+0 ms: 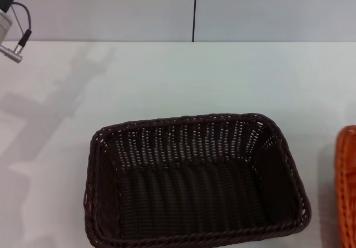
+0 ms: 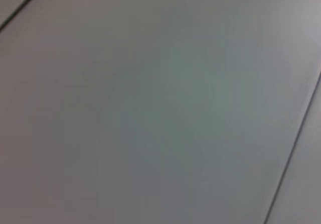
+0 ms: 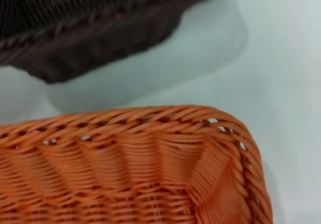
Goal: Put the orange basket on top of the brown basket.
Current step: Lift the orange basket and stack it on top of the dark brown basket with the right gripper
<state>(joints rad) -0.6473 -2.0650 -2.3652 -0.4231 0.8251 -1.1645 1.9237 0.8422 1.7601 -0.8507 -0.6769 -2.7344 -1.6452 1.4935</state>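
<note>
brown basket (image 1: pixel 194 184) ctr-bottom, empty, ready as base | orange basket (image 1: pixel 347 187) right edge on table (image 1: pixel 167 75) | right tool above orange rim, spread/pinch: can't tell

The head view looks down at the tabletop (image 1: pixel 167 75). The right wrist view hovers close over the orange basket (image 3: pixel 125 174), sharing the brown basket (image 1: pixel 194 181) with it.

Probably lab, white table (image 1: pixel 178 75), panelled wall (image 1: pixel 250 9)
</note>
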